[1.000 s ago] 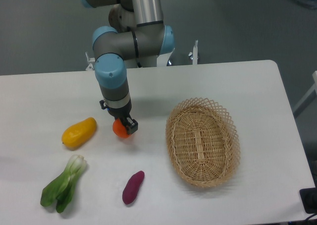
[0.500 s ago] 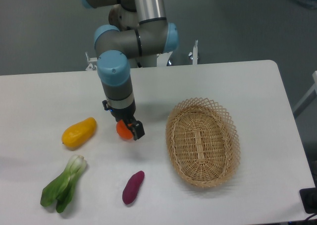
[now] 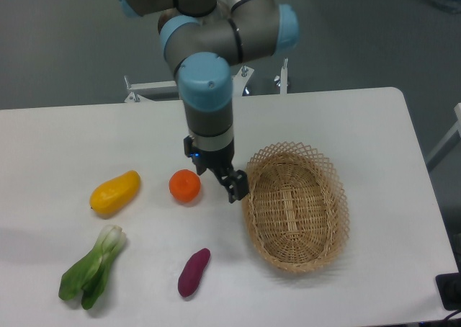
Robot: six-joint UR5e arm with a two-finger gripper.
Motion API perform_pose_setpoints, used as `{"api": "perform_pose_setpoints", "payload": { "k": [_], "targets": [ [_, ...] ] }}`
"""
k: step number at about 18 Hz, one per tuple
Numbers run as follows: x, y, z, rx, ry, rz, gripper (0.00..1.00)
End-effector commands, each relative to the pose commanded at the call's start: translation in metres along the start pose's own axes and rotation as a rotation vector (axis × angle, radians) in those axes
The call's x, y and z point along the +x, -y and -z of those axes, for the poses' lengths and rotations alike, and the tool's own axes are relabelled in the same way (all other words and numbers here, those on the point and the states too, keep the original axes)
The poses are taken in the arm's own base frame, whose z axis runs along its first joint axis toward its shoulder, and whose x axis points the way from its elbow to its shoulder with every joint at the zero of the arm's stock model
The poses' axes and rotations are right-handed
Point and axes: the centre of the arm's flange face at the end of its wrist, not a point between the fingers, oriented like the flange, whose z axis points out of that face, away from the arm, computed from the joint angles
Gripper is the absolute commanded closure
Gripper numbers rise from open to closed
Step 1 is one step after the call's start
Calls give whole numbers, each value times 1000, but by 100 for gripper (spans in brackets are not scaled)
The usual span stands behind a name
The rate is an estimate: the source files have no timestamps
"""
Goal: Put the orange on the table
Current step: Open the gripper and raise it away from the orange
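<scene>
Since the orange (image 3: 185,186) already sits alone on the table (image 3: 360,118), well to the left of the basket (image 3: 295,205), the placing looks done and what remains is getting the arm away cleanly. The gripper (image 3: 230,183) hangs between orange and basket, higher than the basket's left rim and apart from the fruit. It holds nothing; its dark fingers appear parted, though from this angle I cannot tell how wide.

The main risk is the basket. The fingers are higher than its woven rim, but a move down and sideways could catch the wicker and drag or tip it. A swing back to the left lower down could instead clip the orange and set it rolling; round and smooth, it would travel easily on the flat top, perhaps toward the mango (image 3: 114,192) farther left of the basket, or toward the bok choy (image 3: 91,273) and the sweet potato (image 3: 193,272) lying nearer the front edge. Staying this high would avoid both.

Compared with half a second ago, the gripper was around the orange and is now off it, shifted toward the basket with the whole arm swung that way. The orange has barely changed place.
</scene>
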Motion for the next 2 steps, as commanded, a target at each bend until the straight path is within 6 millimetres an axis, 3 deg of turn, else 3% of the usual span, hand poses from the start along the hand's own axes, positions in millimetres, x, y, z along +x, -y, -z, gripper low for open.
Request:
{"api": "perform_pose_setpoints", "payload": {
  "k": [2],
  "targets": [
    [-1,-5,2,-4,-3,3,0]
  ]
}}
